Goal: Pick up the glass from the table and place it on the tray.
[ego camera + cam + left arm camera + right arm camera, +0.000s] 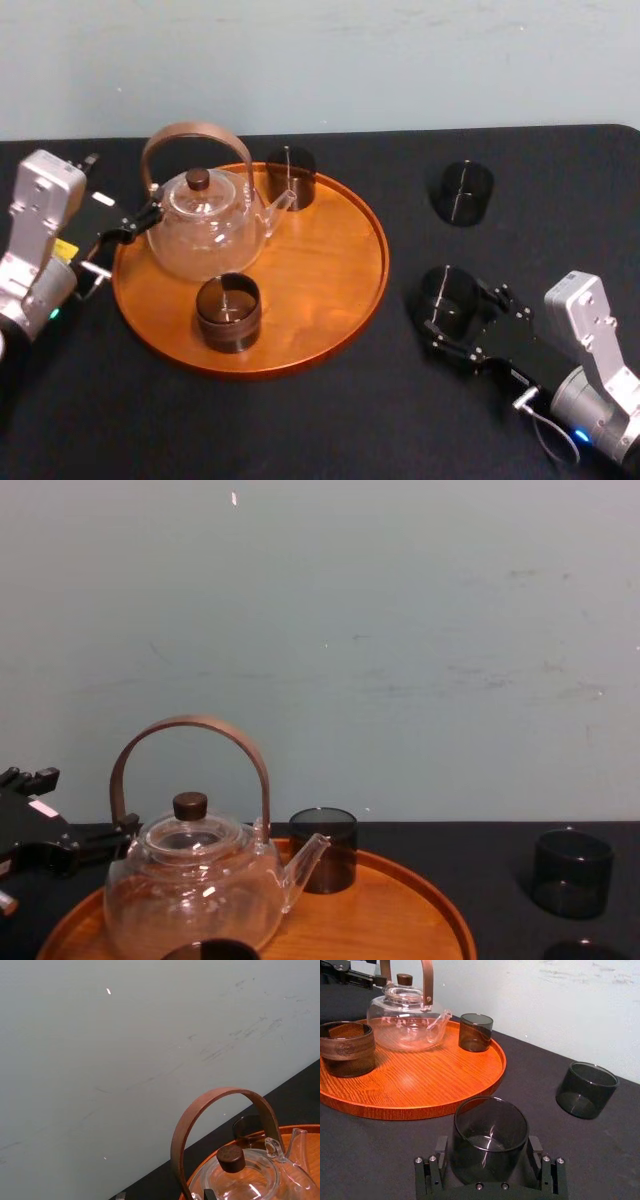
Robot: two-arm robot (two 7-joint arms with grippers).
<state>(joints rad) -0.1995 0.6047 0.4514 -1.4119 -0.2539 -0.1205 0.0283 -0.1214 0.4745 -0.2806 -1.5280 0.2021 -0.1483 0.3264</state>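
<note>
Right gripper (455, 305): fingers apart, straddling the glass (490, 1130) on the tabletop (330, 425) so I can lift it.
Left gripper (140, 220): idle by the tray (330, 290).

glass (447, 297): dark, upright, on black table (330, 425), right of tray (330, 270) | tray: round, orange-brown wood

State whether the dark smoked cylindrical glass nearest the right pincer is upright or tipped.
Upright: the dark smoked cylindrical glass at the right pincer stands on its base on the matte black table, open rim up.

Dark glass (490, 1127) between right tool (489, 1144) fingers, apparently unclamped; tray (432, 1077) just beside.
</note>
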